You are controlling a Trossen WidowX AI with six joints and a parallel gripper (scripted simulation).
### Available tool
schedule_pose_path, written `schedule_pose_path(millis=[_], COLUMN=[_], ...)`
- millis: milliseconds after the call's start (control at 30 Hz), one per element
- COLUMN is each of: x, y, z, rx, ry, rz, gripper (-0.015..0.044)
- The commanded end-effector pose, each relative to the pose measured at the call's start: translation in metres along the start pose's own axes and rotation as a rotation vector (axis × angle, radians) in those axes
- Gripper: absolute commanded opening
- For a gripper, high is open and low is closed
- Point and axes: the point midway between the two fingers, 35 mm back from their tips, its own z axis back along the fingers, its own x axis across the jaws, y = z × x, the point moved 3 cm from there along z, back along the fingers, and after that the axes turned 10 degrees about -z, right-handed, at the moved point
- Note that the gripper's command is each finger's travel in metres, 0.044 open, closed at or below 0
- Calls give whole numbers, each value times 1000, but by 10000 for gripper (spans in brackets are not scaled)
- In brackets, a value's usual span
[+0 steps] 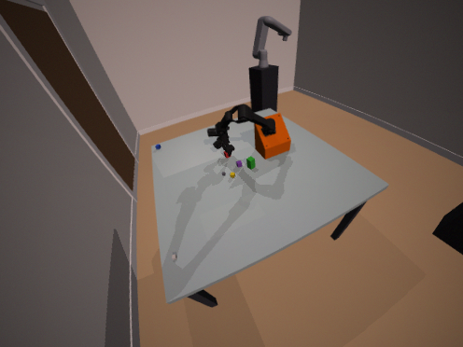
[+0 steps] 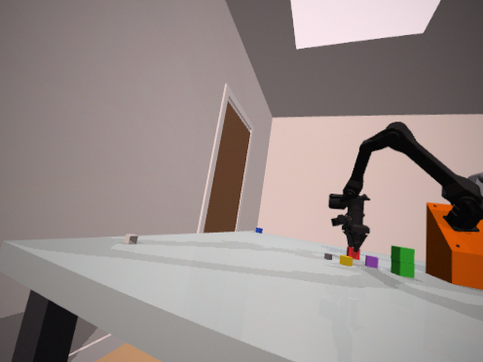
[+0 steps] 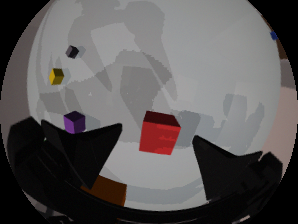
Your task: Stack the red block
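In the wrist view the fingers stand wide apart and hold nothing, straddling the red block (image 3: pixel 160 133), which sits on the surface just below centre, slightly skewed to them. The green tower (image 2: pixel 402 261) stands lower right in the exterior view.
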Motion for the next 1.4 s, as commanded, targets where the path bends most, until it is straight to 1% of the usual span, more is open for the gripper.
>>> schedule_pose_path(millis=[0,300,700,1033,1267,1367], x=[0,1,1,1,1,0], y=[1,2,2,2,2,2], z=[-6,-20,-20,-20,-20,-14], rx=[2,2,2,2,2,2], ry=[-4,-6,-6,-6,-6,-5], rz=[-7,-7,-7,-7,-7,-7], gripper=[440,440,440,177,131,52])
